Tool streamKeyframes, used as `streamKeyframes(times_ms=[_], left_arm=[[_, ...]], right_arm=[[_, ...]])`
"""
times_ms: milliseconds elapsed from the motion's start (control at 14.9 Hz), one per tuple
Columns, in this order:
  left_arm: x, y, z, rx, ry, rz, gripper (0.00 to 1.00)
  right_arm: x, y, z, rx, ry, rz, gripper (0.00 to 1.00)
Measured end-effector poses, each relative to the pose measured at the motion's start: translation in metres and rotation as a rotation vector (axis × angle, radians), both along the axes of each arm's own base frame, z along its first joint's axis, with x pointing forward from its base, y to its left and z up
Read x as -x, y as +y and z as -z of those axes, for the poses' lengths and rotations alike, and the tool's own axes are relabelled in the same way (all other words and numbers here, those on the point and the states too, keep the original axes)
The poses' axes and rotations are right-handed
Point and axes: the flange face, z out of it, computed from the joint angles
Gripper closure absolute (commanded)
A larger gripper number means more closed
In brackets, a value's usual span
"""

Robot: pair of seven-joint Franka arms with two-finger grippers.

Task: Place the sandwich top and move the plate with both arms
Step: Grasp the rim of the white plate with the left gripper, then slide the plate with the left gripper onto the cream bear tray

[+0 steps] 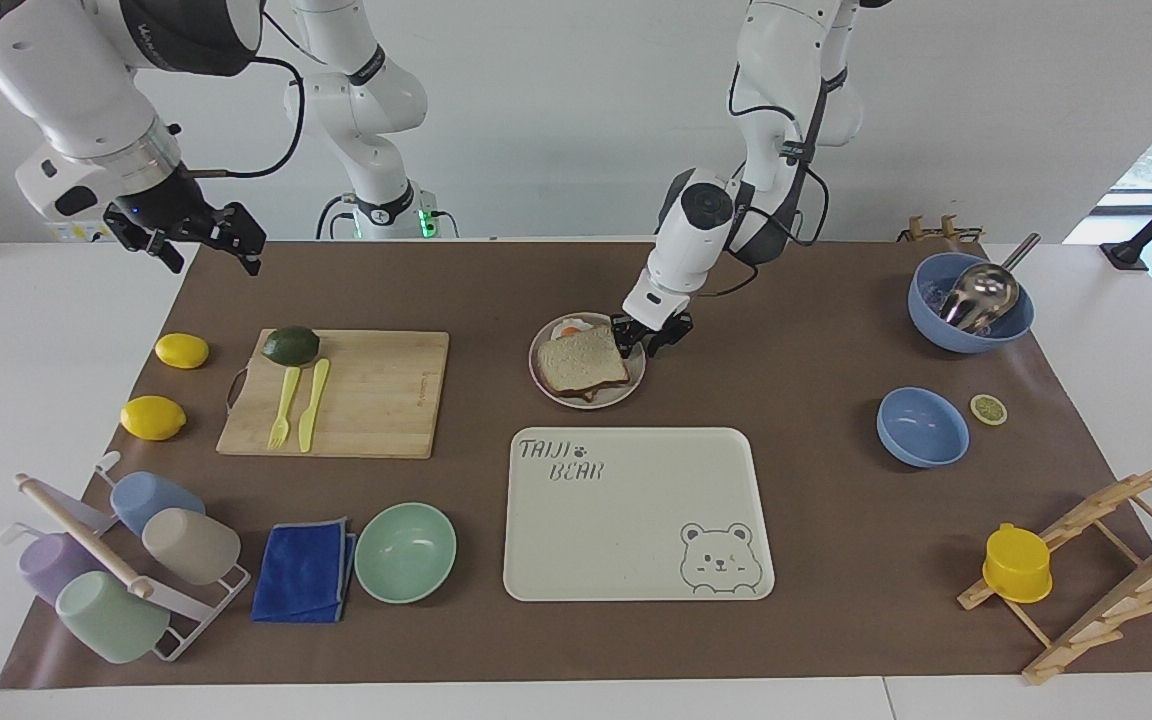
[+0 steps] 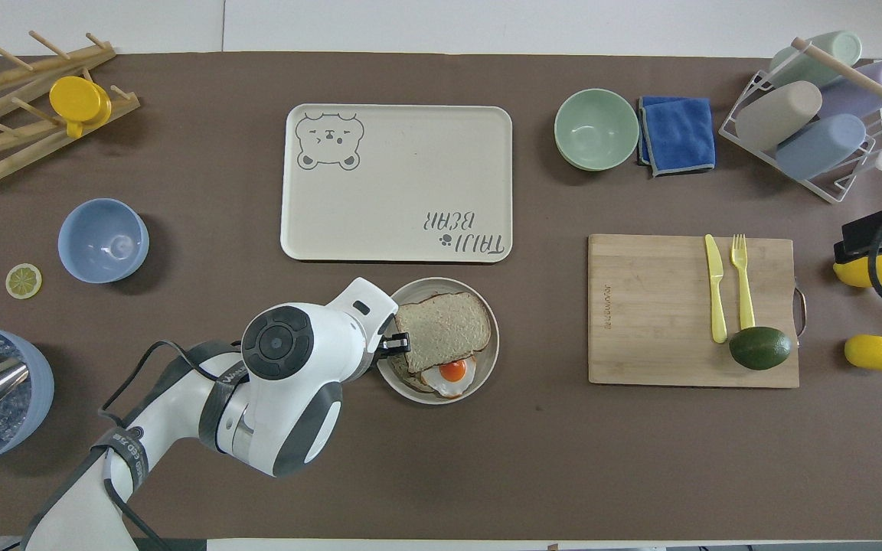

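We judged the plate [image 1: 587, 360] grab was underway: our left gripper [image 1: 644, 338] sat at its rim, about three o'clock of the sandwich top [image 1: 583, 361] lying askew on the egg; its fingers were half open; whether closing yet, we couldn't tell. Right gripper [image 1: 198, 235] waited over the brown mat's [image 1: 796, 500] edge. Next: the left gripper must close on the rim.

one high camera facing the robots, one steeply overhead from their end, both covering the whole table [image 1: 836, 300]
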Motion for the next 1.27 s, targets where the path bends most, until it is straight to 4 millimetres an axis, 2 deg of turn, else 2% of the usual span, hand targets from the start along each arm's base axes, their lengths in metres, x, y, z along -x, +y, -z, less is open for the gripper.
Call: streamKeyframes(times_ms=[335, 1004, 1138, 1272], left_arm=[[-0.001, 0.001, 0.0, 0.002, -0.003, -0.003, 1.0], [-0.006, 0.005, -0.004, 0.016, 0.002, -0.034, 1.0], [-0.014, 0.013, -0.008, 0.017, 0.019, -0.057, 1.0], [-0.027, 0.019, -0.02, 0.015, 0.04, -0.073, 1.0]], right_arm=[[0.0, 0.0, 0.0, 0.0, 0.001, 0.0, 0.0], [0.0, 0.0, 0.0, 0.0, 0.001, 0.0, 0.0], [0.0, 0.0, 0.0, 0.0, 0.001, 0.0, 0.0], [0.0, 0.0, 0.0, 0.0, 0.001, 0.0, 0.0]])
